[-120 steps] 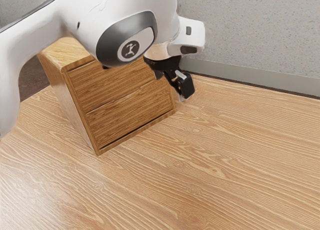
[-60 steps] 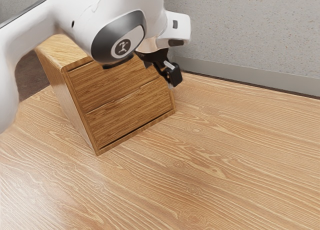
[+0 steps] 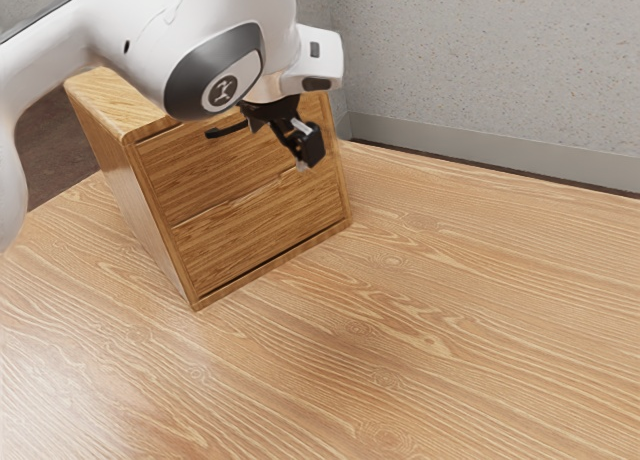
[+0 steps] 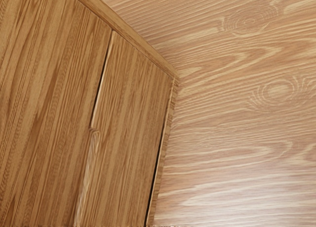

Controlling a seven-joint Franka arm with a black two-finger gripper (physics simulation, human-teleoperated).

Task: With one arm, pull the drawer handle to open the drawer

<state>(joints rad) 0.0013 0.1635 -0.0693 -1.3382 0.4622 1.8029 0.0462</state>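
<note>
**Gripper beside the handle, drawer not yet drawn**

At the exterior view's left, the wooden cabinet [image 3: 150, 205] is seen standing on the table [image 3: 480, 310], with two drawer fronts stacked one above the other. The upper drawer [image 3: 195, 175] and the lower drawer [image 3: 260, 235] both lie flush with the frame, so the upper one is judged to be shut.

High on the upper front a short dark bar is made out, partly hidden under the arm's wrist; it is taken to be the handle [image 3: 228, 131]. Just to its right, the gripper [image 3: 305, 148] hangs close before the same front, near the cabinet's right edge and apart from the handle. Whether the claw is released or clenched cannot be told. Farther right, the table runs to the grey wall [image 3: 500, 50].

The step in hand is judged to be the approach to the handle. The gripper should be carried toward the exterior view's left until the bar is enclosed squarely at its middle. A firm hold should be secured before any pull is begun. The pull should then be made straight out, square to the front, so that the drawer is not jammed and the cabinet is not dragged across the table.
</note>
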